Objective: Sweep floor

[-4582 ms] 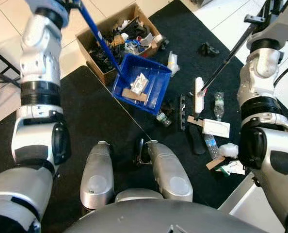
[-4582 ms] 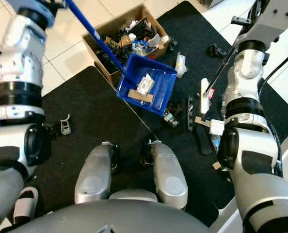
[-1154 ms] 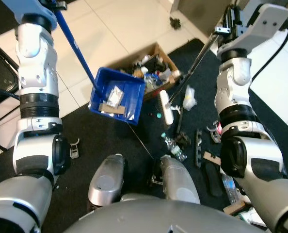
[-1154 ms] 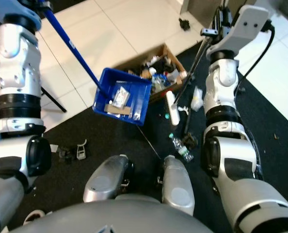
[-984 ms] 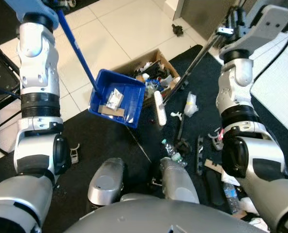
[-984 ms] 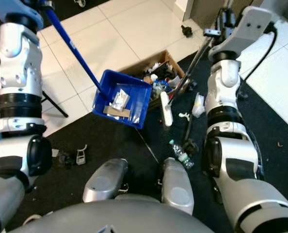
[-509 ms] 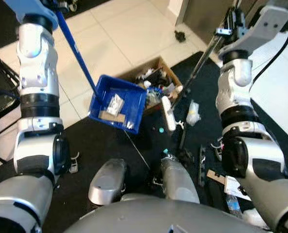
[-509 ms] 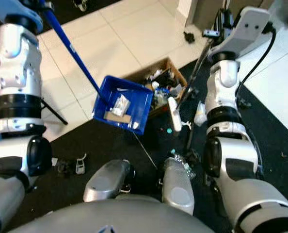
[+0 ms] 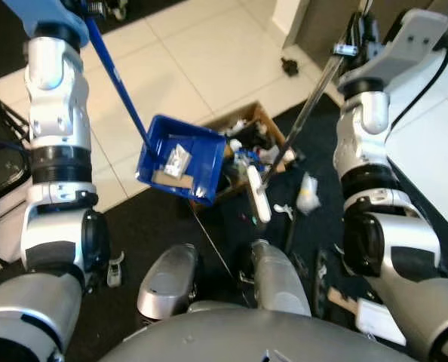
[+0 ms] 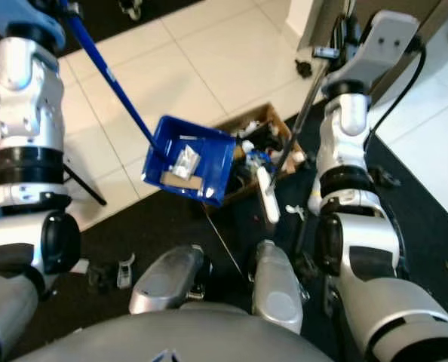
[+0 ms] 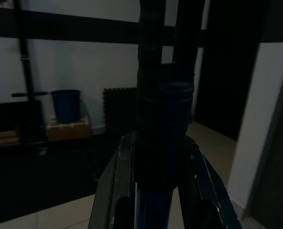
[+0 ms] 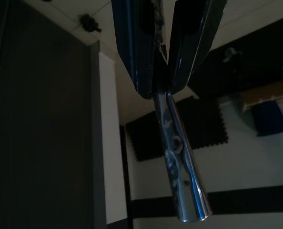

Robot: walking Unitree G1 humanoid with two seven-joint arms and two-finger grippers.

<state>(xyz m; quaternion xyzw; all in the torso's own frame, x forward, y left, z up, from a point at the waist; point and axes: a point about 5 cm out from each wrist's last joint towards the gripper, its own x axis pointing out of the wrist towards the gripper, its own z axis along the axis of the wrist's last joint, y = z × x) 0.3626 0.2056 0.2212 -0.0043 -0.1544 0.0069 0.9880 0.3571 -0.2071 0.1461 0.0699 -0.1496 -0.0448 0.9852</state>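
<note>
A blue dustpan hangs in the air on a long blue handle, with a strip of cardboard and a crumpled wrapper in it. Its right edge overlaps the open cardboard box full of litter. My left gripper is raised high and shut on the handle's upper end. The broom's silver pole slants down to a white broom head just in front of the box. My right gripper is also raised and is shut on that pole.
The box stands where the white tiles meet the black mat. A clear plastic bag and small litter lie on the mat to the right. A dark object rests on the tiles beyond. My knees are below.
The whole view has shifted as I move. The dustpan still overlaps the box's left side. The broom head stays close in front of the box.
</note>
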